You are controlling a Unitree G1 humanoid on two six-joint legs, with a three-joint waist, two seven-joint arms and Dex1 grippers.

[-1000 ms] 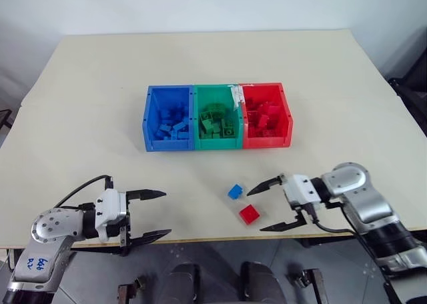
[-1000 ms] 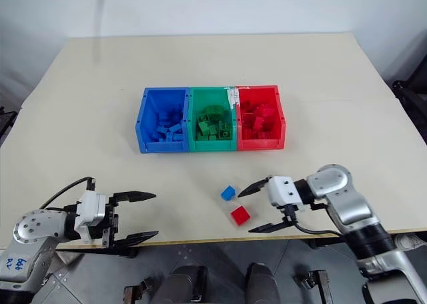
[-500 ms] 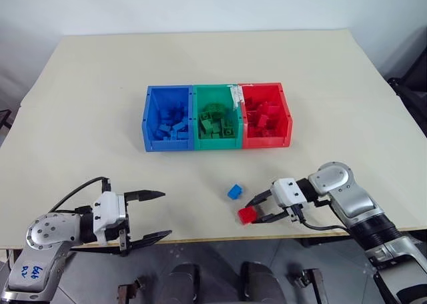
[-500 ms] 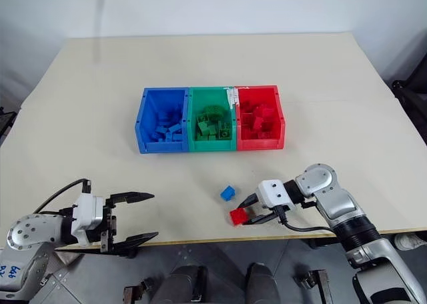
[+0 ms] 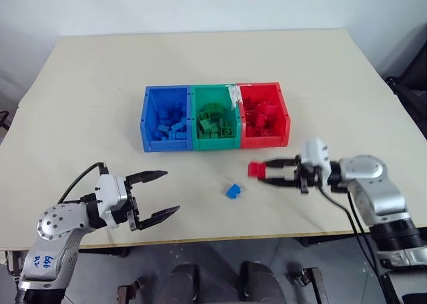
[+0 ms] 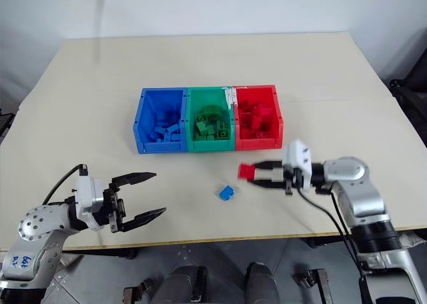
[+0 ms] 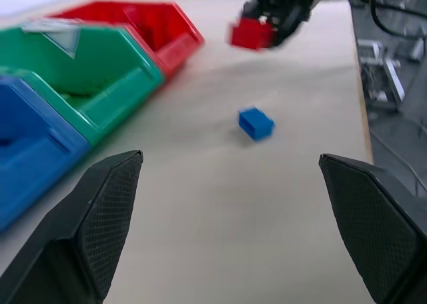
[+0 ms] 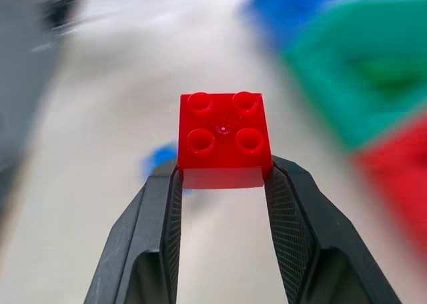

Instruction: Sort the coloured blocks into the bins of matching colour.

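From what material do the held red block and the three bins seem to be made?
Red block: likely hard moulded plastic, glossy, with four round studs on top. Bins: probably the same kind of plastic, smooth solid-colour walls with a slight sheen. The look alone cannot confirm it.

Looks like a robot lab or test room, not a home. Plain beige surface [image 5: 100,77] set against a bare white wall [image 5: 200,4], no decor. On it sit three joined plastic bins [image 5: 215,116], blue, green and red, holding toy bricks sorted by colour, with a loose blue brick [image 5: 232,191] on the surface: a staged sorting setup. Grey smooth floor [image 5: 213,257] below the near edge. Exposed cables [image 5: 347,217] run along the robot arms, and a hand-written label [image 5: 41,263] is stuck on the left arm. Dark equipment [image 5: 410,94] stands at the right edge, too cut off to identify.
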